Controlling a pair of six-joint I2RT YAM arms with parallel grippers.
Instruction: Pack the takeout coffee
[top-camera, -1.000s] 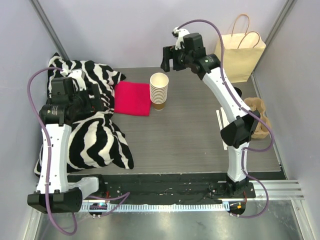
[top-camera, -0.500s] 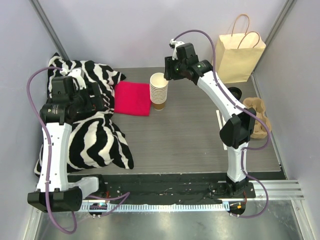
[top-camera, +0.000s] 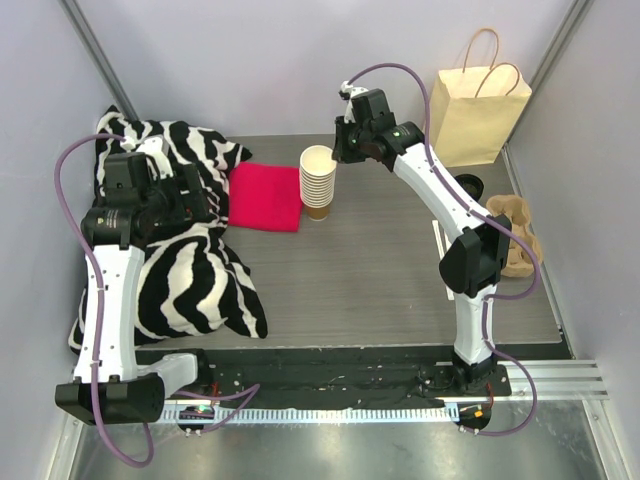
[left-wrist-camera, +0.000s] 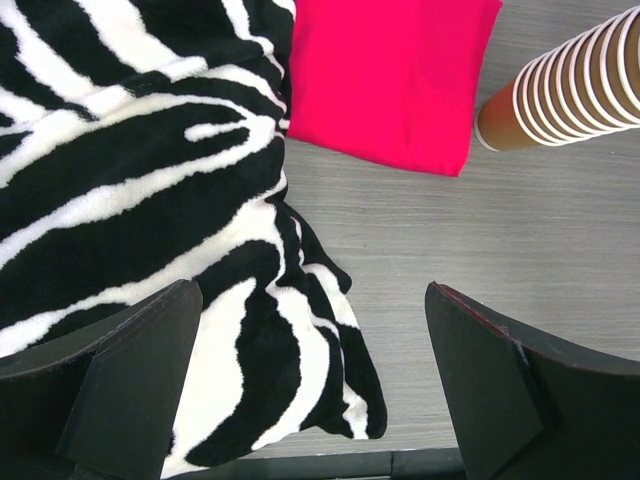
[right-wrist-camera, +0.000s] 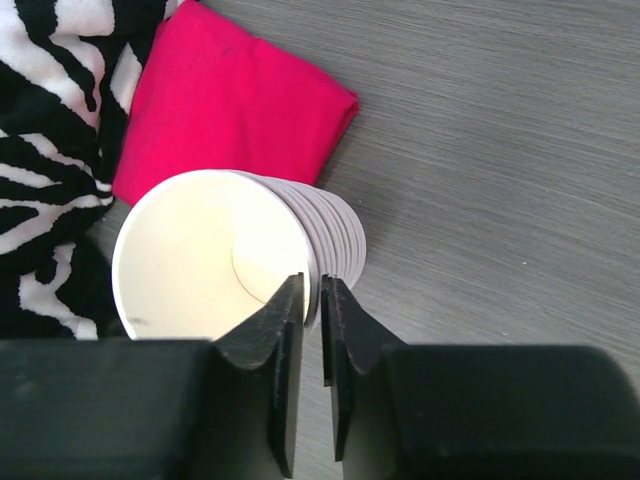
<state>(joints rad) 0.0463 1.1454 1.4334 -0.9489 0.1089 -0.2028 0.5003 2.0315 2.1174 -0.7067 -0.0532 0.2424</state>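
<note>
The takeout coffee is not in view; a dark round thing (top-camera: 470, 184) by the carrier is mostly in view beside my right arm. A stack of cream-white paper cups (top-camera: 318, 180) stands mid-table. My right gripper (top-camera: 340, 150) sits at the stack's top, and in the right wrist view it (right-wrist-camera: 312, 290) is shut on the rim of the top cup (right-wrist-camera: 200, 260), one finger inside and one outside. Above the zebra blanket's edge, my left gripper (left-wrist-camera: 312, 300) hangs wide open and holds nothing; the stack (left-wrist-camera: 570, 85) shows tilted at the upper right of that view.
A folded red cloth (top-camera: 265, 197) lies left of the stack. A zebra-striped blanket (top-camera: 190, 270) covers the left side. A tan paper bag (top-camera: 478, 110) stands at the back right, with a brown pulp cup carrier (top-camera: 515, 240) and white sticks (top-camera: 440, 255) near the right edge.
My right gripper has come down and left from above the table's back onto the stack, and its jaws have closed onto the top cup's rim. The left arm has stayed still.
</note>
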